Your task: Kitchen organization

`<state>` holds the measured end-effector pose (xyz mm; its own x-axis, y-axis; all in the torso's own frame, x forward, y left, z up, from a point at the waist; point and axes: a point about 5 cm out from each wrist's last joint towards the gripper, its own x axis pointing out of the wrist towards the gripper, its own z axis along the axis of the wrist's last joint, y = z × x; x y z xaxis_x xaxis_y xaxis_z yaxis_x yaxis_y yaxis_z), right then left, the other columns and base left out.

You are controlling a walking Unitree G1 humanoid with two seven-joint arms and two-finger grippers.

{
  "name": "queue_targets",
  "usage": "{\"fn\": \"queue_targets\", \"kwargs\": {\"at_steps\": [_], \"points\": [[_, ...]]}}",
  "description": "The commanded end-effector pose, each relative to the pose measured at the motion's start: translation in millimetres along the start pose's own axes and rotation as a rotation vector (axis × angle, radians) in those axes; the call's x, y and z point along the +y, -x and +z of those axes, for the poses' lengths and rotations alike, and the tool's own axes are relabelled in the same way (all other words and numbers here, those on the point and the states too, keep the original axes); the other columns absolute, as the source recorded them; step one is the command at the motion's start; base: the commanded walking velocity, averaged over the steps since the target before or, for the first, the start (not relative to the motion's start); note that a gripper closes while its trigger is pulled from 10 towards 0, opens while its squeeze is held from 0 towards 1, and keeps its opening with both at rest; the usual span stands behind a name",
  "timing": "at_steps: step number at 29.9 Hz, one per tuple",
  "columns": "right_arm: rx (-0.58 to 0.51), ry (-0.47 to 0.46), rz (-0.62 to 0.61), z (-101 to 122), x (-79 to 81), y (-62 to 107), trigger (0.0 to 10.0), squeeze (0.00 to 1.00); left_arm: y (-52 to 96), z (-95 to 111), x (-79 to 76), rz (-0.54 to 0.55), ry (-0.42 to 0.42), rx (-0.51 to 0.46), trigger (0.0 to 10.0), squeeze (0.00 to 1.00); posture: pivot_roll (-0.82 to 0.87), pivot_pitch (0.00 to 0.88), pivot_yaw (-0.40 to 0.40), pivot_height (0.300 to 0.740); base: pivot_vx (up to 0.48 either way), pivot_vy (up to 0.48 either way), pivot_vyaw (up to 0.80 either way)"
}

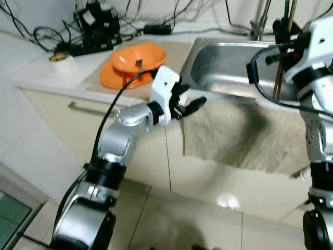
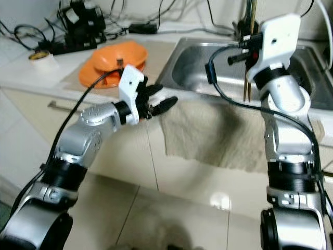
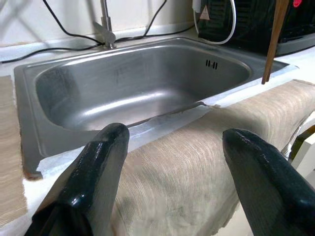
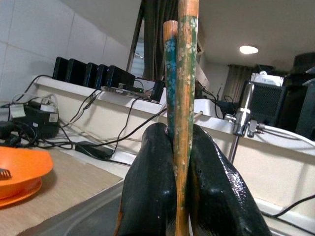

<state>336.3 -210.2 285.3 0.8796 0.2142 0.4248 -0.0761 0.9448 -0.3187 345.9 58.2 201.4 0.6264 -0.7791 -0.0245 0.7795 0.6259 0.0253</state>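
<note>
the right end effector (image 4: 179, 189) pinches a pair of chopsticks (image 4: 180, 73) upright above the steel sink (image 1: 229, 65). the left end effector (image 3: 172, 182) hovers spread just before the beige towel (image 1: 244, 133) draped over the surface's front edge.

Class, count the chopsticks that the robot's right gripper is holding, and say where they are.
2. Both chopsticks stand side by side, clamped between the right gripper's fingers, held upright above the sink. Others may be hidden.

The sink (image 1: 229, 65) basin lies open, flanked by orange plates (image 1: 132, 62) and held chopsticks (image 2: 247, 57).
</note>
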Motion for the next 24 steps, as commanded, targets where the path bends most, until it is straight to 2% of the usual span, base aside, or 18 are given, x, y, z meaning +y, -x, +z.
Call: {"fn": "queue_targets", "kwargs": {"at_steps": [1, 8, 12, 16, 24], "points": [[-0.026, 0.016, -0.006, 4, 1.2, -4.3, 0.0, 0.0, 2.5, 0, 5.3, 0.021, -0.02, 0.01, 10.0, 0.0, -0.05, 0.0, 0.076, 0.74, 0.307, 0.368, 0.0], [0.0, 0.036, -0.009, -5, 0.6, -3.3, 0.0, 0.0, 1.9, 0, 4.4, 0.018, -0.022, 0.009, 10.0, 0.0, -0.05, 0.0, 0.073, 0.74, 0.368, 0.308, 0.0], [0.01, 0.035, -0.007, -9, 1.7, -2.6, 0.0, 0.0, 1.8, 0, 3.2, 0.01, -0.042, 0.011, 10.0, 0.0, -0.05, 0.0, 0.074, 0.74, 0.441, 0.0, 0.0], [0.018, 0.029, -0.002, -14, 5.5, -0.7, 0.0, 0.0, 2.0, 0, 2.0, 0.0, -0.096, 0.016, 10.0, 0.0, -0.04, 0.0, 0.077, 0.74, 0.474, 0.0, 0.0], [0.018, 0.022, 0.003, -17, 9.2, -0.4, 0.0, 0.0, 1.9, -1, 3.1, -0.002, -0.127, 0.029, 10.0, 0.0, -0.04, 0.0, 0.08, 0.74, 0.361, -0.277, 0.0]]}}
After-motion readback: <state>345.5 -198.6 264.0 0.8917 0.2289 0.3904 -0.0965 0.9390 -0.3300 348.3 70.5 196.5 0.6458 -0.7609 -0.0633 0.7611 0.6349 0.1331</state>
